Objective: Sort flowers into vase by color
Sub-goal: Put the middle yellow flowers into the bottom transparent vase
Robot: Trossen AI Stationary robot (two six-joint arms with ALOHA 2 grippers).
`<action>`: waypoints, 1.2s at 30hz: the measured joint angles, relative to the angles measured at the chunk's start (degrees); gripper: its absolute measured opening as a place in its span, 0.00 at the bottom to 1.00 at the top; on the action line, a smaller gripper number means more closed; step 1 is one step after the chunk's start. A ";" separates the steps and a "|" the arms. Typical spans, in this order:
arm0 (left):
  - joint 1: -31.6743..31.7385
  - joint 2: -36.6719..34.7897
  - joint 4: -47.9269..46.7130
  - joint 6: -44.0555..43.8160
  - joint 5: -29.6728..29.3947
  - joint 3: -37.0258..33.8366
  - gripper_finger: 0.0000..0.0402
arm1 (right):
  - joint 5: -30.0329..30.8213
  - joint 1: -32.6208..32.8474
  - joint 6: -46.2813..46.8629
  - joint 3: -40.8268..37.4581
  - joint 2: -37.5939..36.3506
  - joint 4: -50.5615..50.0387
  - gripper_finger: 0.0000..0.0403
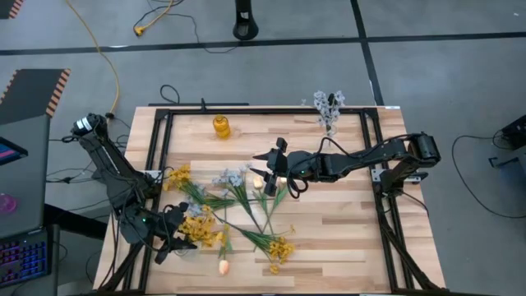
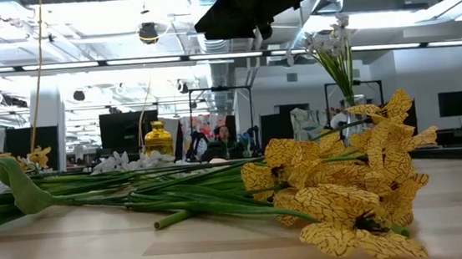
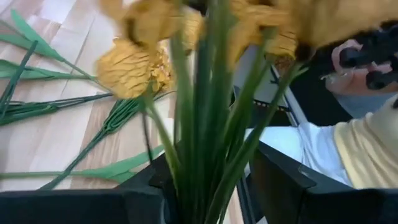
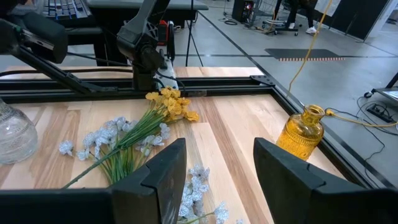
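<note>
The left gripper [image 1: 182, 238] is gripping a yellow-blossomed, green-stemmed artificial sprig [image 1: 202, 227] at the table's [image 1: 345, 238] seven o'clock; the right gripper [image 1: 275, 156], fingers spread wide and empty, is hovering near centre.

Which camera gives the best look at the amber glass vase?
The right wrist view: the amber vase sits close and whole, just beyond the gripper's open fingers. The high view shows it small from above; the low view shows it distant behind stems. The left wrist view misses it.
</note>
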 joint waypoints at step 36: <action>-0.44 -10.15 -13.85 -10.92 14.25 0.03 0.44 | 0.00 0.01 -0.01 0.00 0.00 0.02 0.53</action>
